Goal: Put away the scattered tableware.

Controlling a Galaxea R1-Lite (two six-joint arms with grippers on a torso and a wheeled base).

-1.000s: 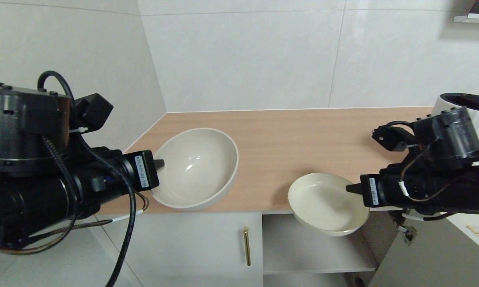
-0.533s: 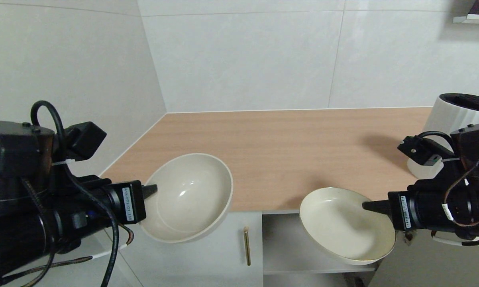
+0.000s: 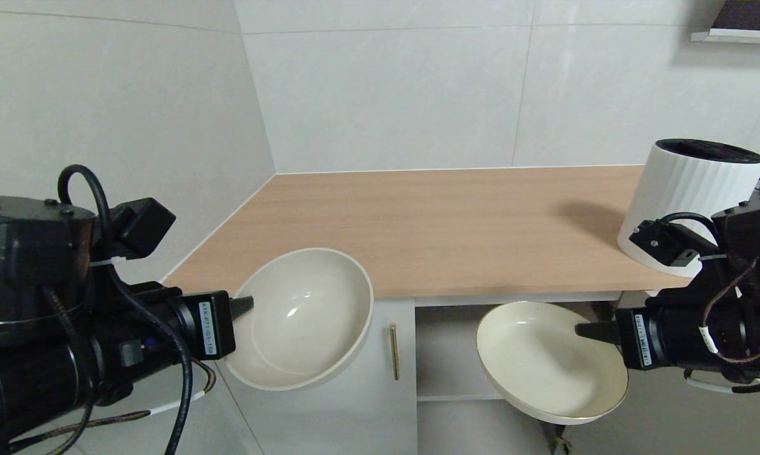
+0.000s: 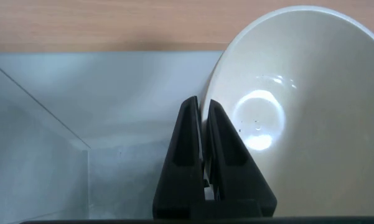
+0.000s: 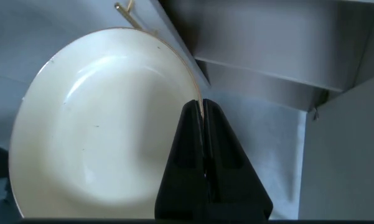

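Cabinet front: lower centre of the head view. A white door with a vertical brass handle (image 3: 393, 351), and an open shelf compartment (image 3: 446, 354) to its right.
Left gripper (image 3: 244, 305): left of centre, fingers pressed together on the left rim of the bowl (image 3: 304, 316). The left wrist view shows one finger on each side of the rim.
Bowl: pale, round and deep, held in the air in front of the cabinet door. It is tilted, with its cavity facing up and toward the camera. Its upper rim overlaps the front edge of the counter (image 3: 430, 227) in the picture.
Right gripper (image 3: 579, 328): lower right, pinching the right rim of the plate (image 3: 547, 360).
Plate: cream, round and shallow, held below the counter edge in front of the open compartment. Its face points up, with the lower-right edge dipped.
Nearby: the handle stands between bowl and plate, just right of the bowl; bowl and plate are apart.
Counter: a wood-grain top spanning the middle of the frame.
White ribbed container (image 3: 686, 196): at the right edge, standing upright on the counter with a dark top opening; well above the plate.
Walls (image 3: 386, 95): pale tiles behind and to the left, meeting in a corner at upper left.
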